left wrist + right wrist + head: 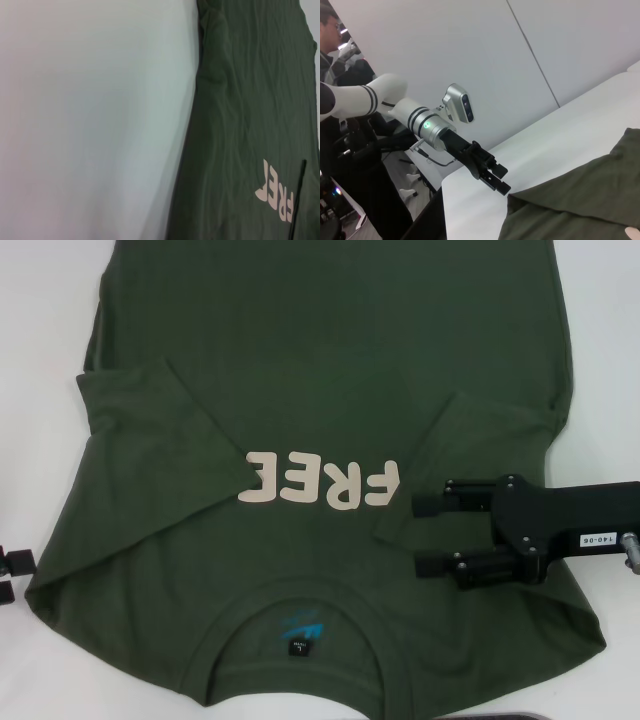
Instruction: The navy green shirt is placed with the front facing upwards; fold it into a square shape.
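The navy green shirt fills most of the head view, collar at the bottom edge, both sleeves folded inward. The right tool hovers spread at centre right; the left tool – spread too – sits at the left edge beside bare white counter.

shirt hem: the navy green shirt ran past the head view's top edge
left gripper: cut by the frame edge
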{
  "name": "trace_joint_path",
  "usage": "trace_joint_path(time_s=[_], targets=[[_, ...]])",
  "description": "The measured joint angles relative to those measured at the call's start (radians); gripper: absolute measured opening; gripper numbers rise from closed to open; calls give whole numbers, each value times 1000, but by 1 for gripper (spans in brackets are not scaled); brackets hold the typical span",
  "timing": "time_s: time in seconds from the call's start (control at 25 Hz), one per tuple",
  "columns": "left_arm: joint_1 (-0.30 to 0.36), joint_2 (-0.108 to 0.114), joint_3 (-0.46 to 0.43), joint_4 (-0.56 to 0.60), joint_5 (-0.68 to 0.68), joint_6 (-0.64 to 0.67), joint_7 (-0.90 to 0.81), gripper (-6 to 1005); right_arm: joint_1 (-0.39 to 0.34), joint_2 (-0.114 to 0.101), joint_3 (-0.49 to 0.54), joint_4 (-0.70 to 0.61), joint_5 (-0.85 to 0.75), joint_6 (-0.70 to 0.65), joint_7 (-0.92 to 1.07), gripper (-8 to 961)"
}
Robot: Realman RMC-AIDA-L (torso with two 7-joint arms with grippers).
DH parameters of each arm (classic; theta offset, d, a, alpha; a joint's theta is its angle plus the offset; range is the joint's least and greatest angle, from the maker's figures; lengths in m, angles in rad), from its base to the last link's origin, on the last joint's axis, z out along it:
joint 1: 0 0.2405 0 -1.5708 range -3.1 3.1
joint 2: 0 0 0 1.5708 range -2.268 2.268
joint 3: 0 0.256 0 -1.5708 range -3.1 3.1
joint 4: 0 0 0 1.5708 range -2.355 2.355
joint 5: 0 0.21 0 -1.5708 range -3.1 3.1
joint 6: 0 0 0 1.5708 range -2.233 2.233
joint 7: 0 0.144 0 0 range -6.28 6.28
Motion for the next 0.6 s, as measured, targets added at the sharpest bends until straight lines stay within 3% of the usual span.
trace_joint_path(time_s=[0.6], targets=[[-5,-4,10,-23,35,-34,0,706,2,2,3,2,1,-8,1,851]])
